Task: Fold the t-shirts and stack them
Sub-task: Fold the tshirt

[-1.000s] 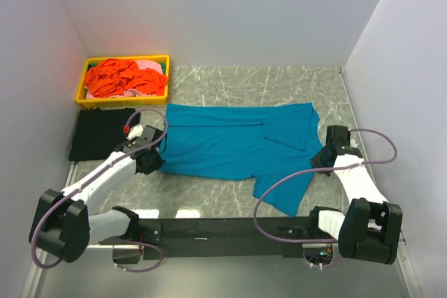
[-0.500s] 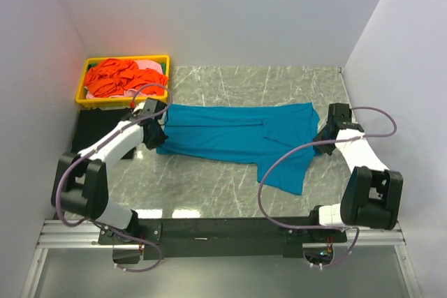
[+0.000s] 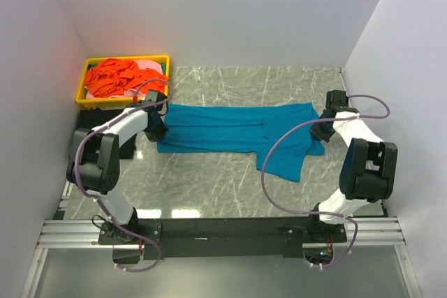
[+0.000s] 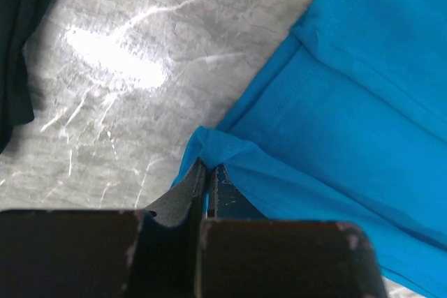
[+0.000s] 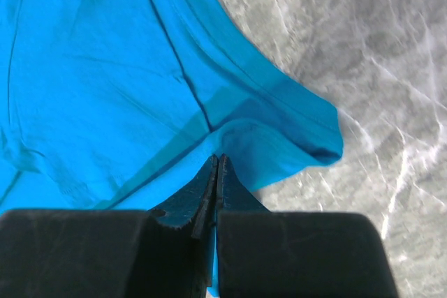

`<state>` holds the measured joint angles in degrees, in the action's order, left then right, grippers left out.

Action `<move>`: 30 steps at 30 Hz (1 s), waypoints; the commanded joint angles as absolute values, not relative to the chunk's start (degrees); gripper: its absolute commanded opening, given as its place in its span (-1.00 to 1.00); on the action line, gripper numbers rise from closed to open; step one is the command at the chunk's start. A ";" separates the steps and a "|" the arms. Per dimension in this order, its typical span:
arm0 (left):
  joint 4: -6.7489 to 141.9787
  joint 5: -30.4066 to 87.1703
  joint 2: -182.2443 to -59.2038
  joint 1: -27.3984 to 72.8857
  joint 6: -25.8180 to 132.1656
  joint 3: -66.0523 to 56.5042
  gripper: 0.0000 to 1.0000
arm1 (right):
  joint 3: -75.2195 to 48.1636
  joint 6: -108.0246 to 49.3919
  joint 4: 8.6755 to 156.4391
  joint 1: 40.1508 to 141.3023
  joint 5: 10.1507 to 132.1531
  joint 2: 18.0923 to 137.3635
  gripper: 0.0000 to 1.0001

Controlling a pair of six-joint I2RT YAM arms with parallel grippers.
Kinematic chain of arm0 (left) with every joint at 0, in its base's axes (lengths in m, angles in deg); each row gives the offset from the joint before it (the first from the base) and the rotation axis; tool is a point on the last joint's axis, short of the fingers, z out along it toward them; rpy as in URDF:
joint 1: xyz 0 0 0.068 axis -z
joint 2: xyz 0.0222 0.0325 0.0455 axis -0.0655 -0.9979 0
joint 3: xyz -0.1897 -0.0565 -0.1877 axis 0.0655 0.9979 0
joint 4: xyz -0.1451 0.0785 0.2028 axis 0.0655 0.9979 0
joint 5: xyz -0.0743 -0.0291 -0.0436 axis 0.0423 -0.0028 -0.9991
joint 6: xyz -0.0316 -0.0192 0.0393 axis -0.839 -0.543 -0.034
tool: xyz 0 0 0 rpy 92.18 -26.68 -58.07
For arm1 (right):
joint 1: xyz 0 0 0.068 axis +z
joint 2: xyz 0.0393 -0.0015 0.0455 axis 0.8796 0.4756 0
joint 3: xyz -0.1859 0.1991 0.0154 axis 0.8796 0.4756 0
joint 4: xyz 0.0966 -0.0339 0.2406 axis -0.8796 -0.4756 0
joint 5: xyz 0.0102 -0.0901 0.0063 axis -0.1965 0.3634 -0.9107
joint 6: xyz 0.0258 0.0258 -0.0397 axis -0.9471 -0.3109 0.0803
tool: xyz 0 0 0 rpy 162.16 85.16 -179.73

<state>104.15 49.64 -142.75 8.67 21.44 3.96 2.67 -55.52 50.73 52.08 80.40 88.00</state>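
**Both end effectors pinching the teal t-shirt at its two ends**

The teal t-shirt (image 3: 230, 129) is lying across the middle of the grey marble table (image 3: 209, 186), stretched out sideways as a long band. A flap of it is reaching toward the near edge on the right-hand part. The cloth is showing a few seams and soft folds but is mostly lying flat.

The left end effector (image 3: 158, 130) is sitting at the shirt's left end. In the left wrist view its fingers are pressed together, and the left end effector (image 4: 207, 167) is pinching a small raised peak of teal cloth at the shirt's corner, with bare table just beside it.

The right end effector (image 3: 319, 132) is sitting at the shirt's right end. In the right wrist view the right end effector (image 5: 216, 160) is likewise pressed together, its tips gripping the teal fabric close to a rounded, hemmed corner.

A black t-shirt (image 4: 12, 47) is lying on the table off to the left, apart from the teal one and partly hidden by the left arm in the top view.

At the far left corner a yellow tray (image 3: 126, 58) is holding crumpled orange-red t-shirts (image 3: 115, 78), with a pink t-shirt (image 3: 147, 66) peeking out behind them.
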 commanded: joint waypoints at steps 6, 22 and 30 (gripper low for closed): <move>101.01 49.65 -144.11 8.02 23.18 1.04 -0.96 | -0.12 -54.32 54.06 51.58 81.34 91.92 -0.98; 96.35 49.83 -144.99 8.02 25.99 2.88 -0.77 | 1.37 -53.09 56.26 51.49 85.29 90.52 -0.74; 95.30 49.83 -145.25 8.02 26.70 2.88 -0.71 | 2.78 -53.62 56.52 51.49 86.26 89.11 -0.74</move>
<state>97.27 49.40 -145.06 8.36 25.25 3.19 2.47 -53.68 55.03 51.97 83.87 92.04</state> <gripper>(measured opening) 0.137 0.122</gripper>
